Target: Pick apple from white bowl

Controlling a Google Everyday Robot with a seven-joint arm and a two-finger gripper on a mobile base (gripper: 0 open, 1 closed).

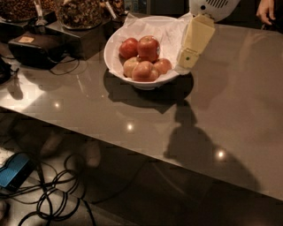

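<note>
The white bowl (116,66), lined with crumpled white paper, stands on the grey table near the back. It holds several apples. The largest, glossy deep red apple (148,47) lies at the back middle of the pile, with a smaller red apple (128,47) to its left and paler yellow-pink apples (144,71) in front. My gripper (186,62), cream-coloured, hangs down from the white arm head at the bowl's right rim, to the right of the apples and holding nothing.
Dark trays of nuts (82,11) and a black box (35,47) stand at the back left. A person's hand (265,9) shows at the top right. Black cables (57,201) and a blue object (13,172) lie on the floor below the table's front edge.
</note>
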